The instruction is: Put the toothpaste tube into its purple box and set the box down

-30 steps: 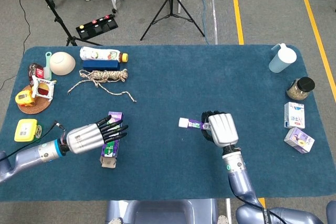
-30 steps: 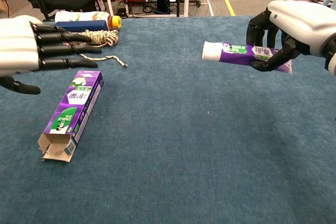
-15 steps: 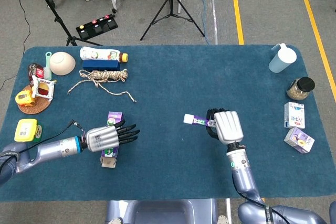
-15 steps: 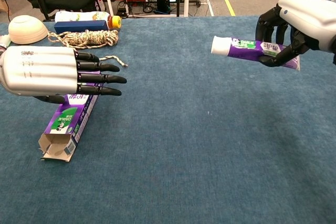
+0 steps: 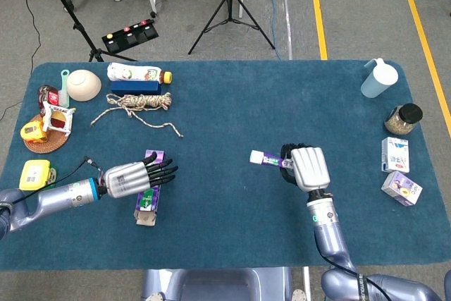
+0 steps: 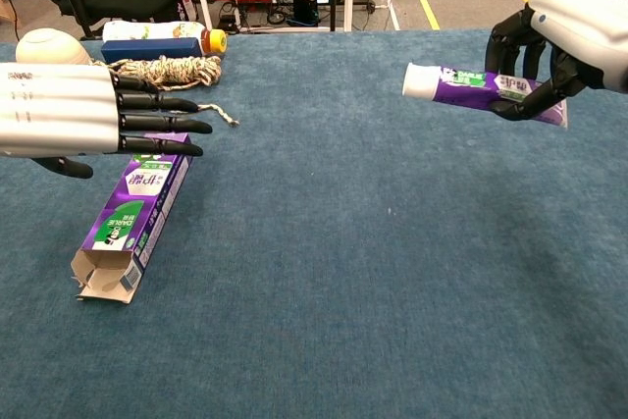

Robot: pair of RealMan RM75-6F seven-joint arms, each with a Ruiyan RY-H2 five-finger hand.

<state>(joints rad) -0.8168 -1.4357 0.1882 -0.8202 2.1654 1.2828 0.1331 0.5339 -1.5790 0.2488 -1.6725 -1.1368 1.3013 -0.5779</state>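
The purple toothpaste box (image 5: 149, 197) (image 6: 136, 214) lies flat on the blue table, its open flap end toward the front edge. My left hand (image 5: 132, 177) (image 6: 83, 123) hovers just above its far half with fingers stretched out and apart, holding nothing. My right hand (image 5: 306, 167) (image 6: 569, 36) holds the purple toothpaste tube (image 5: 266, 159) (image 6: 471, 87) in the air right of centre. The tube lies level, with its white cap pointing left toward the box.
At the back left lie a coiled rope (image 5: 139, 103), a bottle (image 5: 137, 73) behind a blue box, a bowl (image 5: 83, 84) and a small basket (image 5: 48, 128). A yellow tape measure (image 5: 34, 174) sits by my left arm. Cup (image 5: 376, 78), jar (image 5: 402, 119) and cartons (image 5: 395, 154) stand at right.
My left hand swung out over the box, then drew back left, ending slightly lower. My right hand carried the tube a little to the right.
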